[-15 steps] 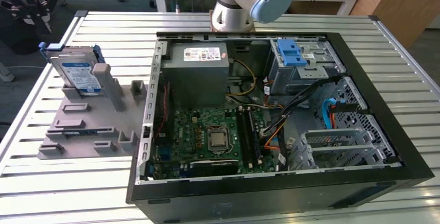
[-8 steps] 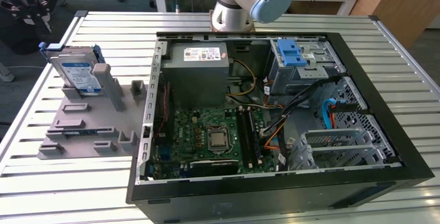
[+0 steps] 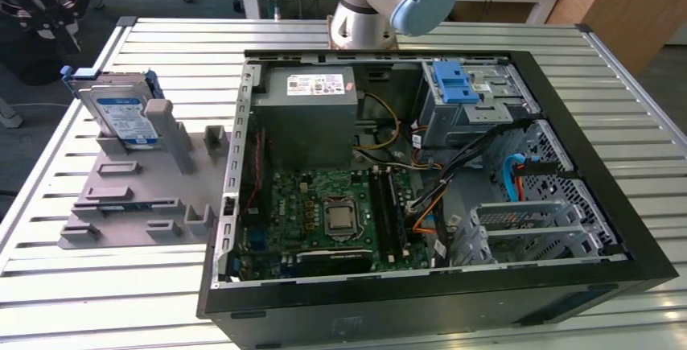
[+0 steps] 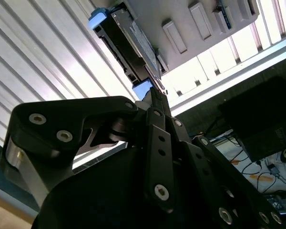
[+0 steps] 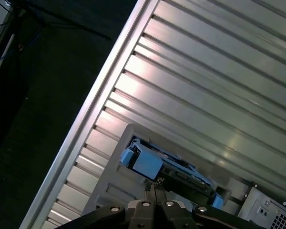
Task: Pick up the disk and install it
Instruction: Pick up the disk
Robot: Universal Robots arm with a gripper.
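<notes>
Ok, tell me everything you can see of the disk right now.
The disk is a flat silver-metal drive with a blue-and-white label and blue side rails. It stands on edge in the grey holder on the table, at the exterior view's left of the open case. Only the holder touches it; the end effector looks apart from it.

We note the disk [image 3: 121, 117] standing on edge in a grey holder [image 3: 113, 177] at the exterior view's left, on the slatted table [image 3: 108, 286]. Just beside it lies the open case [image 3: 429, 310]. Arm [image 3: 371, 12] behind it.
</notes>
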